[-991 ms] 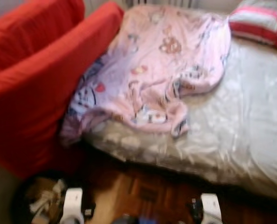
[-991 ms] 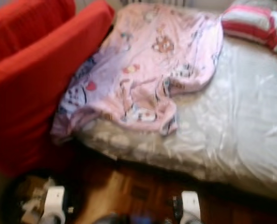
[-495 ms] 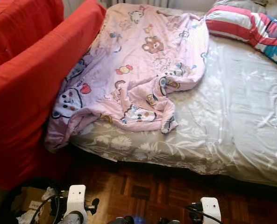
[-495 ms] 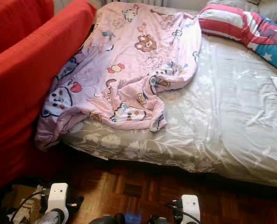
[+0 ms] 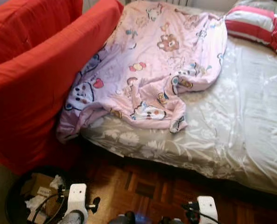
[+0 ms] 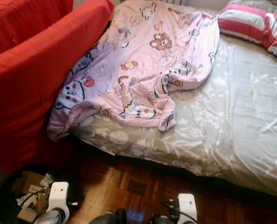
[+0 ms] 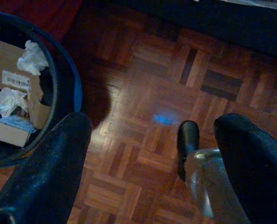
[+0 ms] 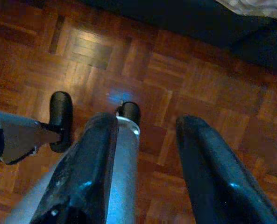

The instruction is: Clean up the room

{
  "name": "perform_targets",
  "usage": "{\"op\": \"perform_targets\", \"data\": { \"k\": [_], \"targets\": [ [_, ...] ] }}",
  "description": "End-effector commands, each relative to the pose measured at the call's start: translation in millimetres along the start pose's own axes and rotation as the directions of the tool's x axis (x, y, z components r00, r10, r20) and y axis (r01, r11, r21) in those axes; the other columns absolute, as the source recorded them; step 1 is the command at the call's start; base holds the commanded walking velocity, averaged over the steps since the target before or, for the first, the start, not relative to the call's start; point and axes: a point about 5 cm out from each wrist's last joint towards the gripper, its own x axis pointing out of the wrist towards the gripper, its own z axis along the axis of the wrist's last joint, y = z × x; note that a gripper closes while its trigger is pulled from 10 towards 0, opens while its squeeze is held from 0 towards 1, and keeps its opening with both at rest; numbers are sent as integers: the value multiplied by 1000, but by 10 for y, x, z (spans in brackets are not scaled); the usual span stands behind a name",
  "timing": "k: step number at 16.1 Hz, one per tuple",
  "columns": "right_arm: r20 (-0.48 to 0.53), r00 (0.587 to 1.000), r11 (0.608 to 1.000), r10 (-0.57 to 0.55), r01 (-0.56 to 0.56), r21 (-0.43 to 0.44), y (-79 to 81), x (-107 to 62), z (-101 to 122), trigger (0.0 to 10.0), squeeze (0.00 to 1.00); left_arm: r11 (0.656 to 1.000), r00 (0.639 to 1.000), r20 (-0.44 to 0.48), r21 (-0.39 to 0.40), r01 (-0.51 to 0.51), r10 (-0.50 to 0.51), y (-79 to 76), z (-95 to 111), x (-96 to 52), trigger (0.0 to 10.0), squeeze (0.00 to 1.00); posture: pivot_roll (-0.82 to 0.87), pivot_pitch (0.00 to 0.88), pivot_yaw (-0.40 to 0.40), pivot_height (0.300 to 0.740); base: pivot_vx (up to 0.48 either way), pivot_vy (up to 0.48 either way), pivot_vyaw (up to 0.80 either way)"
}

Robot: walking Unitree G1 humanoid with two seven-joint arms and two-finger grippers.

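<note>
A pink cartoon-print blanket (image 5: 152, 70) lies crumpled over the left part of a bed with a grey floral sheet (image 5: 241, 121); one corner hangs off the bed edge beside a red armchair (image 5: 31, 79). A striped red, white and pink pillow (image 5: 259, 25) rests at the bed's far right. Both arms hang low at the picture's bottom edge, over the parquet floor. In the left wrist view my left gripper (image 7: 152, 154) stands open above the floor. My right gripper (image 8: 145, 158) is open too, nothing between its fingers.
A round black bin (image 5: 14, 200) holding cardboard and crumpled paper (image 7: 17, 88) stands on the floor at my lower left, beside the armchair. Dark parquet (image 5: 147, 186) runs between me and the bed.
The whole picture has shifted right and slightly up since half a second ago, so the camera moved. The blanket, bed and armchair stay put; both arms still hang low.
</note>
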Motion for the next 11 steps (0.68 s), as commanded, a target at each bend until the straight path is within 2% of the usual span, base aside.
{"op": "perform_targets", "data": {
  "k": [1,7,11],
  "targets": [
    [-33,999,1000,-6,6,26,-22,-29,-118,10000,0,1000,999,-39,-8,-9,9,21,-104,-31,10000,0,159,239,0,740,0,0,0],
    [-26,1000,1000,-8,9,29,-45,-31,-110,10000,0,1000,999,-53,-10,-11,10,27,-126,-36,10000,0,155,212,-6,740,201,0,0],
    [5,1000,999,-17,17,45,47,19,40,10000,0,1000,999,-47,-15,-13,13,36,-54,-5,10000,0,146,152,-6,740,181,0,0]
  ]
}}
